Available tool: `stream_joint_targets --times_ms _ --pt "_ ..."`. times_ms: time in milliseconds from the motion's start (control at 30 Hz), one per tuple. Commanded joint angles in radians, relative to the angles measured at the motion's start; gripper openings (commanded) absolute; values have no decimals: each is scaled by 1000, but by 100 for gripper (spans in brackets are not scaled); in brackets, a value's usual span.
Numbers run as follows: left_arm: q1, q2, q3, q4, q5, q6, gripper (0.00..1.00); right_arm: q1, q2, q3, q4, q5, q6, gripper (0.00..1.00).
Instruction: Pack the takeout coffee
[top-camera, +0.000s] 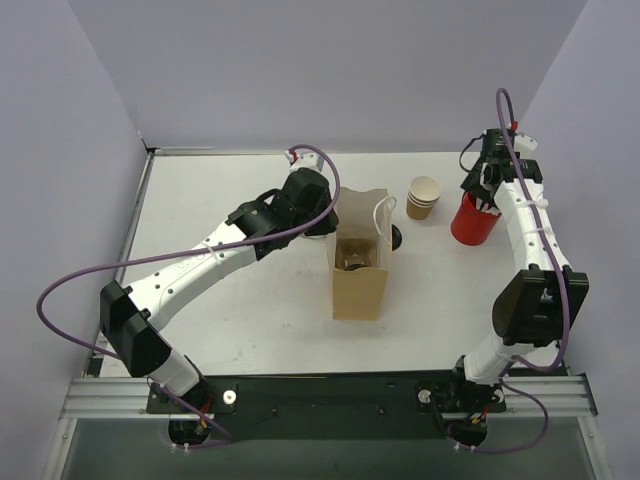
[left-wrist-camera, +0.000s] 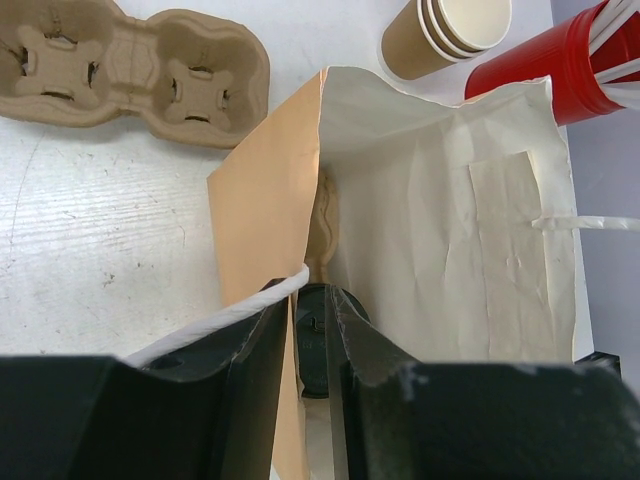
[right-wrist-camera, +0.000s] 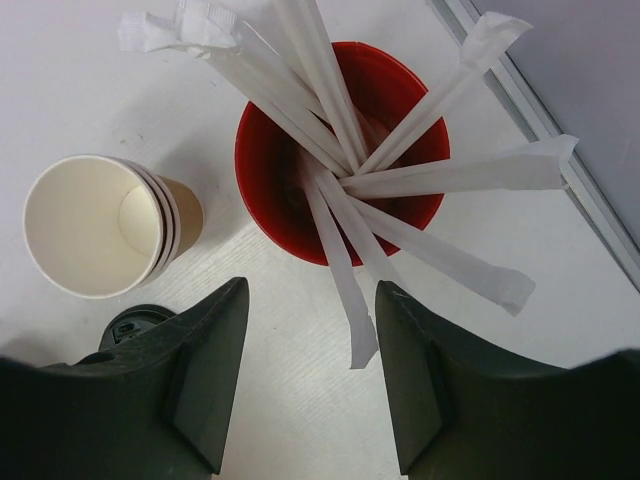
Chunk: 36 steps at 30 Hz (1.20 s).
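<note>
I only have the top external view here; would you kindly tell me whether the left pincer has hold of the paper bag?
Observer: The left wrist view shows the paper bag with its wall standing between the fingers of the left pincer. The white cord handle lies across one finger. I cannot confirm a firm pinch.
Operator: Thank you. Is a cup carrier out anywhere?
Observer: Yes, a pulp carrier lies flat on the table beside the bag, its visible slots empty.
Operator: And the right pincer?
Observer: The right pincer is open. In its wrist view, one wrapped straw leaning out of the red cup ends between its fingers.
</note>
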Motion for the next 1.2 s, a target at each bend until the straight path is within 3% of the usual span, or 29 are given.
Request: stream_joint_targets --times_ms 0,200,467,567,600,1167 --pt "7 -34 20 56 13 18 32 -12 14 26 -9 36 -1 48" --pt "9 -31 22 54 13 18 32 -16 27 24 -14 49 -3 33" --pt "10 -34 13 56 13 15 32 -15 20 12 -33 68 -3 19" --pt "10 -34 14 56 11 15 32 -15 20 24 -47 63 -3 8" --pt "10 -34 14 55 11 15 32 -15 19 30 -55 65 -3 0" --pt "27 -41 14 64 28 20 35 -10 -70 72 -122 53 5 0"
